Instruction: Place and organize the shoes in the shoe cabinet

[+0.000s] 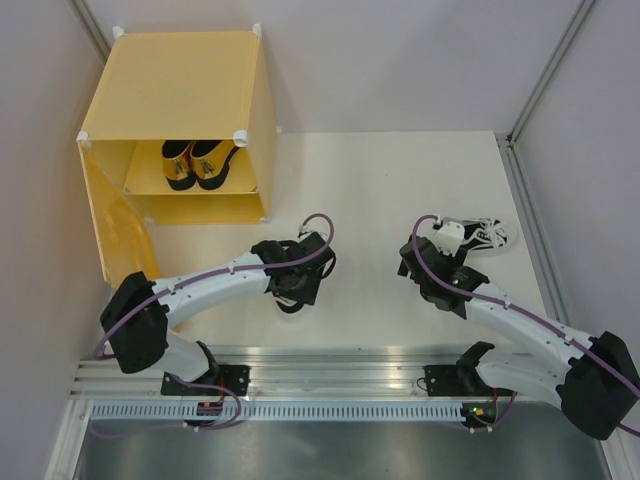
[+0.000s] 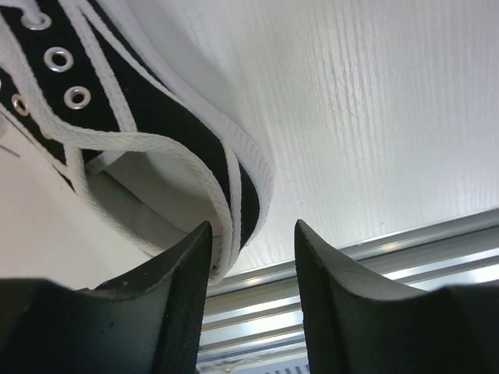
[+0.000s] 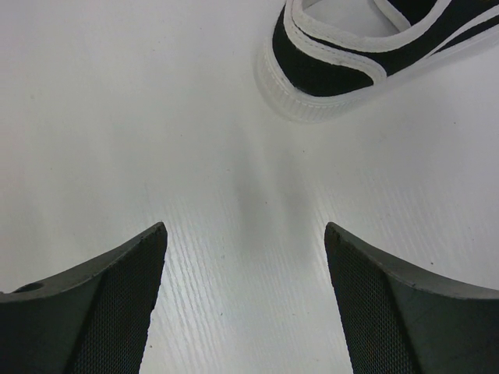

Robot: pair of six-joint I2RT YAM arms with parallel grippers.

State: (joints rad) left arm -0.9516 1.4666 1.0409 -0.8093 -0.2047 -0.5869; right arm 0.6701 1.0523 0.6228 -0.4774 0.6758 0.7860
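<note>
Two gold loafers (image 1: 198, 162) sat side by side on the upper shelf of the shoe cabinet (image 1: 170, 80) at the far left, toes toward its open front; the door (image 1: 112, 228) hung open just beside the left arm's elbow, and I judged a wide swing there could knock it.

Nearer the middle, the left gripper (image 2: 251, 232) was low over a black-and-white sneaker (image 2: 156, 117) lying on the table (image 1: 370, 190); its fingers (image 2: 179, 296) stood apart, clamped on nothing, with the shoe's heel collar against the inner face of one and a gap to the other. A close from there would catch only that thin rim, to my eye; such a shallow bite could slip, or let the shoe tip and fall on the way to the shelf.

Further right, the right gripper (image 3: 244, 227) hovered with its jaws wide over bare table; the second sneaker (image 3: 335, 70) lay beyond its fingertips, untouched, close to the table's far right side. Closing there would catch nothing; a careless nudge forward might push the shoe toward the edge.
</note>
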